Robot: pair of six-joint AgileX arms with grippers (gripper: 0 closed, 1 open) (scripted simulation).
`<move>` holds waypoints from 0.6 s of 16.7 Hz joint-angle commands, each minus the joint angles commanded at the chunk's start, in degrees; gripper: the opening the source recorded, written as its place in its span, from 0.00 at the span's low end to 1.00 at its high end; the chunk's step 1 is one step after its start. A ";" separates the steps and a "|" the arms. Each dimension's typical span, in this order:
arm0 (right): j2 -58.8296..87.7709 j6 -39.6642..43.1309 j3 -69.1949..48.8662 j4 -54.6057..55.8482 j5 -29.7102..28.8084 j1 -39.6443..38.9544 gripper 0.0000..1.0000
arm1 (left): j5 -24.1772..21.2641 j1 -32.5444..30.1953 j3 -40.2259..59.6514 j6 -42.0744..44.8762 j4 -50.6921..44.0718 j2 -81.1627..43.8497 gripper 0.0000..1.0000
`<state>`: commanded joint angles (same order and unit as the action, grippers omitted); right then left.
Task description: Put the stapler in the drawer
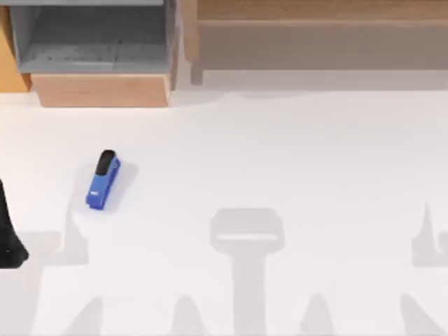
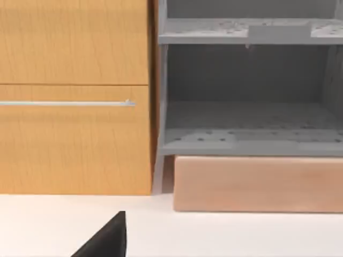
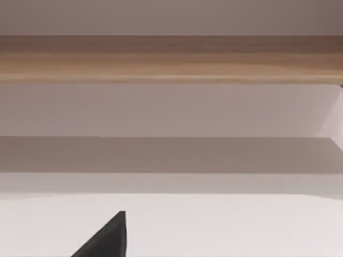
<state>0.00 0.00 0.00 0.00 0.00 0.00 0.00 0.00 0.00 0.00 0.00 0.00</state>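
Stapler (image 1: 103, 180) lying near left gripper (image 1: 10, 245) (finger state: cannot tell), long axis pointing roughly toward open drawer (image 1: 101, 89).

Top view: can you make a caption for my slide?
Blue stapler lies on the white table, near the open drawer.

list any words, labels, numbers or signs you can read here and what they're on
No text here can be read.
Stapler: a tiny white mark near its black end, too small to read as letters or a logo.
Drawer: plain light-wood front and speckled grey floor, no label.
Cabinet door: wood grain and a thin metal handle, no writing.
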 joint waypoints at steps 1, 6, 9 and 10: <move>0.00 0.00 0.00 0.00 0.00 0.00 1.00 | 0.00 0.00 0.00 0.00 0.00 0.00 1.00; 0.00 0.00 0.00 0.00 0.00 0.00 1.00 | -1.60 0.41 2.34 3.44 2.51 -5.56 1.00; 0.00 0.00 0.00 0.00 0.00 0.00 1.00 | -3.96 1.65 6.64 9.73 7.12 -15.09 1.00; 0.00 0.00 0.00 0.00 0.00 0.00 1.00 | -4.87 2.26 8.48 12.42 9.10 -19.05 1.00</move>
<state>0.00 0.00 0.00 0.00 0.00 0.00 -4.87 2.26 8.48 12.42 9.10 -19.05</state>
